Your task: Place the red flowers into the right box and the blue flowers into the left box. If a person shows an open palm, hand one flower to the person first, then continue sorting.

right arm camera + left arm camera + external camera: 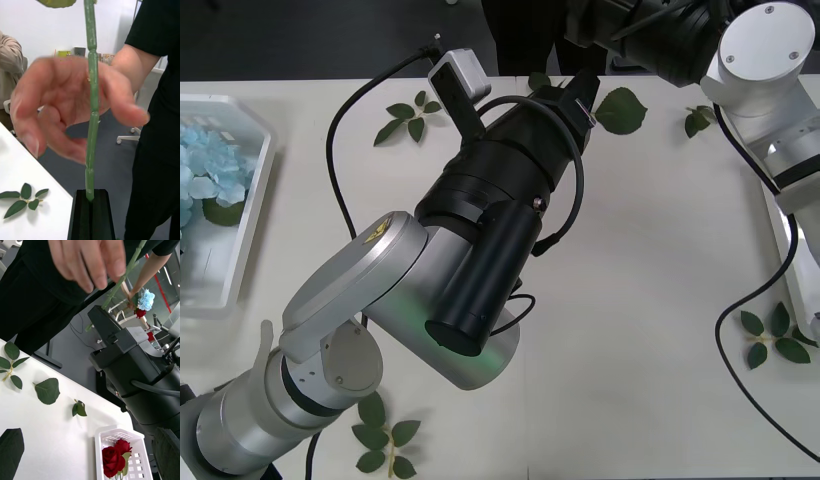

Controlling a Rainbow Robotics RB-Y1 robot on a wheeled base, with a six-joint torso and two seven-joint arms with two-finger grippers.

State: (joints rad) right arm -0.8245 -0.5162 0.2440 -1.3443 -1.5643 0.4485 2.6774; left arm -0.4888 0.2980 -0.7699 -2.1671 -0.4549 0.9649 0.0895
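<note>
My right gripper [90, 198] is shut on a long green flower stem [92, 112], held out past the table's far edge; its bloom is out of view. A person's hand [63, 108] curls around the stem, and its fingers are still open above the right gripper [98, 317]. My left gripper [580, 95] hangs open and empty over the table's far side. Red flowers [114, 459] lie in the right box [140, 450]. Blue flowers [205, 165] lie in the left box [250, 215] at the table's left edge.
Loose green leaf sprigs lie on the table: one at the far left [412, 112], a big leaf [620, 108] by the left gripper, one at the right [775, 335], one near the front [385, 435]. Black cables [345, 120] trail across the table.
</note>
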